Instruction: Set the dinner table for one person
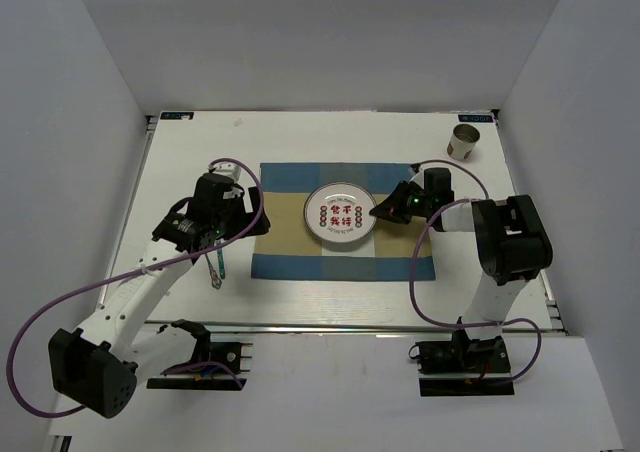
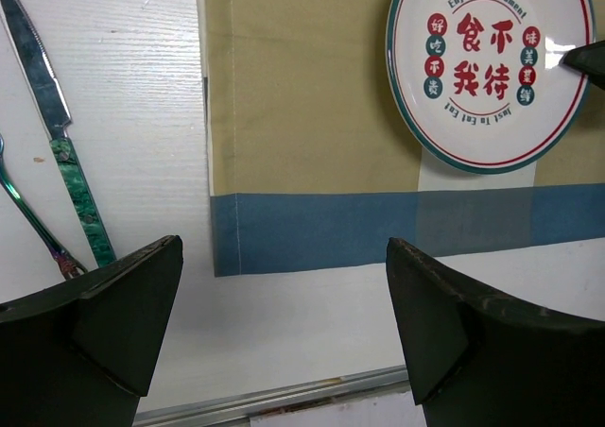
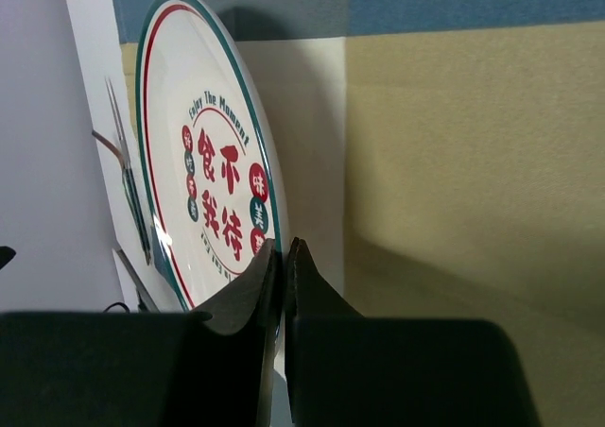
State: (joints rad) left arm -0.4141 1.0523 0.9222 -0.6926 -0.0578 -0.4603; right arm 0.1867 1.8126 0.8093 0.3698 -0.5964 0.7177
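A knife (image 2: 57,134) is seen lying on the white table (image 1: 300,137), just left of the placemat (image 1: 290,264) spread across its middle. The left gripper (image 2: 284,247) is held over the mat's left edge, jaws spread wide and empty. At the mat's centre, a plate (image 1: 340,214) is pinched at its right rim by the closed right gripper (image 1: 383,212). A cup (image 1: 463,141) is stood at the table's far right corner.
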